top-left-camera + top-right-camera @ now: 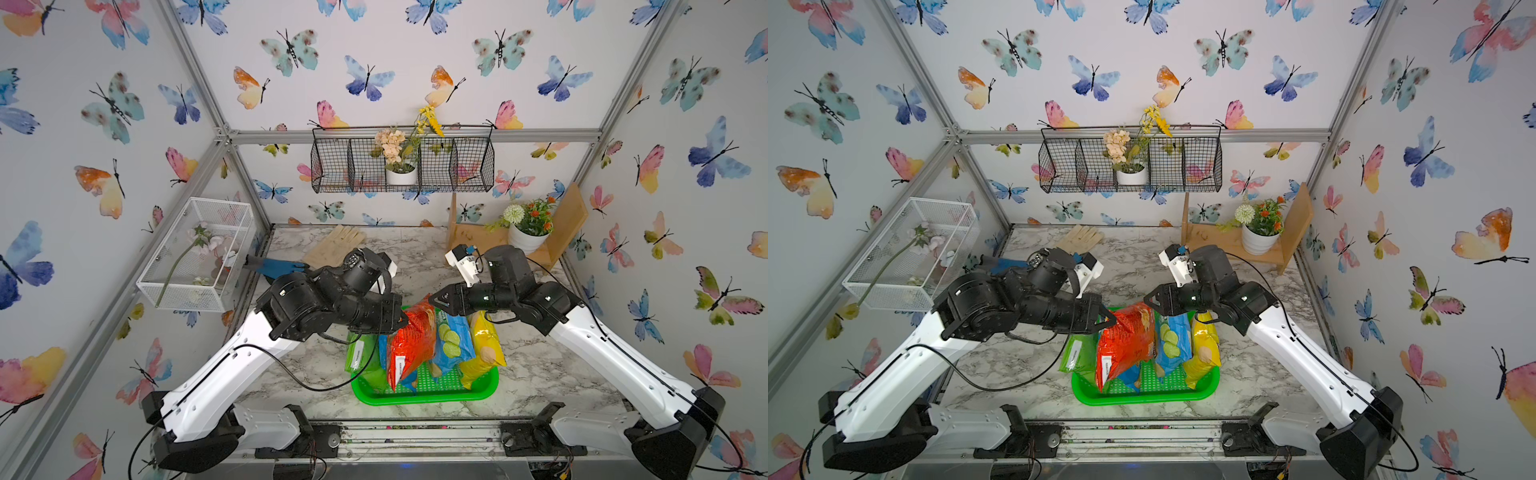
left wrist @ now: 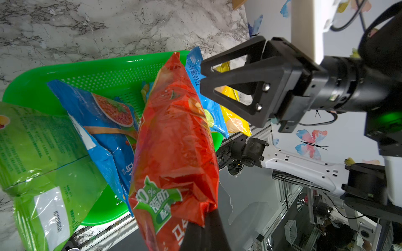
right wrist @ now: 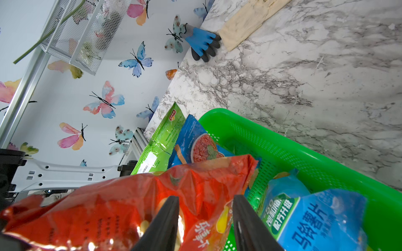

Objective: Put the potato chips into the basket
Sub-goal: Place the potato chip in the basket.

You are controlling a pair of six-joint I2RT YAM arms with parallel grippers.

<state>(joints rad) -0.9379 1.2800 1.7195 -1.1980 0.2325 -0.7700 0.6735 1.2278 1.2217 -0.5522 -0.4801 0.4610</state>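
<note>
The bright green basket (image 1: 424, 397) (image 2: 108, 65) sits at the table's front middle. My left gripper (image 1: 402, 323) (image 2: 208, 216) is shut on an edge of the red potato chips bag (image 1: 411, 345) (image 2: 174, 130), holding it upright over the basket. My right gripper (image 1: 433, 299) (image 3: 205, 200) stands open at the bag's far top corner, one finger on either side of it. A blue tomato bag (image 2: 104, 113), a blue lime bag (image 1: 453, 340) and a yellow bag (image 1: 484, 345) lie in the basket. A green bag (image 1: 359, 349) leans over its left rim.
A blue glove (image 1: 278, 266) and a beige glove (image 1: 338, 243) lie at the back left. A white mesh box (image 1: 199, 253) hangs on the left wall. A wooden shelf with a plant pot (image 1: 528, 237) stands at the back right, below a black wire basket (image 1: 403, 166).
</note>
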